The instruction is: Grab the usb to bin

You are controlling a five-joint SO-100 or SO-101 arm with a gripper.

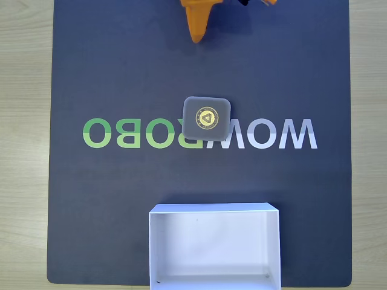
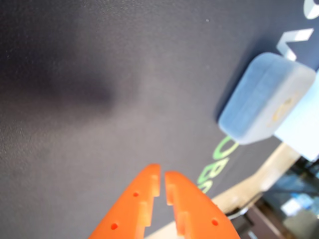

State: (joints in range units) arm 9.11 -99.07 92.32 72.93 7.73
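Note:
The usb [image 1: 206, 118] is a dark grey rounded square with a gold triangle emblem, lying flat on the mat's white and green lettering near the middle. In the wrist view the usb [image 2: 264, 97] is a blurred pale block at the upper right. The bin [image 1: 214, 244], a shallow white box, stands at the mat's near edge, straight below the usb in the fixed view. A corner of the bin [image 2: 300, 133] shows behind the usb in the wrist view. My orange gripper [image 1: 196, 37] [image 2: 162, 174] hangs at the top of the fixed view, well apart from the usb, shut with nothing held.
A dark navy mat [image 1: 109, 72] covers the pale wooden table [image 1: 24, 145]. Bare mat lies between gripper and usb, and between usb and bin.

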